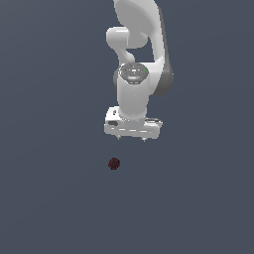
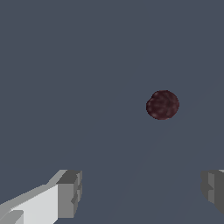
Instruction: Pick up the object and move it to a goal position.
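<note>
One white arm (image 1: 141, 44), reaching down over plain grey floor (image 1: 49, 198). One gripper (image 1: 132, 139), two fingers (image 2: 70, 192) spread wide apart, holding nothing. One maroon object (image 1: 114, 163), small, roundish, lying on floor below gripper, toward exterior view's left of it, apart from both fingers. Seen ahead of fingertips in wrist view (image 2: 162, 105), untouched.

Arm: white robot arm (image 1: 141, 54) is reaching down from the top of the frame.
End effector (image 1: 131, 139): is hanging fingers-down, holding nothing.
Lump (image 1: 114, 163): small dark maroon ball is lying on the grey bench (image 1: 49, 198), below the end effector and apart from it.
</note>
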You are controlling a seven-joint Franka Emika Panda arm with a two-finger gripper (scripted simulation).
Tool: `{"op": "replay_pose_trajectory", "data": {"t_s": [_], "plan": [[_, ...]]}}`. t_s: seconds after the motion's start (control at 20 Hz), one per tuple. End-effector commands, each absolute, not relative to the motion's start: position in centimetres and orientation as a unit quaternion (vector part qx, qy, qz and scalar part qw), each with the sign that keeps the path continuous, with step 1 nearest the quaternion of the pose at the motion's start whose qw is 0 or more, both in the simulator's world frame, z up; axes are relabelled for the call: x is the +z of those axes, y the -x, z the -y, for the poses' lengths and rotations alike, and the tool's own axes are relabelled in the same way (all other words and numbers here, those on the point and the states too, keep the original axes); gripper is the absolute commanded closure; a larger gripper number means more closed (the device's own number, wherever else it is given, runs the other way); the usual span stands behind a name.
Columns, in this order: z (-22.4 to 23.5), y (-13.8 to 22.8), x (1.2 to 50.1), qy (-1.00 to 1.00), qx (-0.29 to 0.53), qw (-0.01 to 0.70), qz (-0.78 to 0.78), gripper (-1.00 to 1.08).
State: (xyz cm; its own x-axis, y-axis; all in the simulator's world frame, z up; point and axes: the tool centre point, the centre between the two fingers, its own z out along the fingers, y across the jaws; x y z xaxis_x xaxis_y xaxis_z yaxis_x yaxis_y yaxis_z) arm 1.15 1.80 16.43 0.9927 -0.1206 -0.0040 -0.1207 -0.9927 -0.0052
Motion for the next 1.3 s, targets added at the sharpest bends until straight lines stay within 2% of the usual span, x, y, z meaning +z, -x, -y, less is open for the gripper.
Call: {"op": "replay_pose_trajectory", "data": {"t_s": [0.0,0.7,1.25], "plan": [[-1.1,-1.7,15.7,0.996,0.002,0.004,-0.091,-0.92],[4.2,-5.1,9.9,0.951,0.002,0.003,-0.309,-0.92],[6.1,-6.0,7.9,0.925,0.000,0.000,-0.379,-0.92]]}}
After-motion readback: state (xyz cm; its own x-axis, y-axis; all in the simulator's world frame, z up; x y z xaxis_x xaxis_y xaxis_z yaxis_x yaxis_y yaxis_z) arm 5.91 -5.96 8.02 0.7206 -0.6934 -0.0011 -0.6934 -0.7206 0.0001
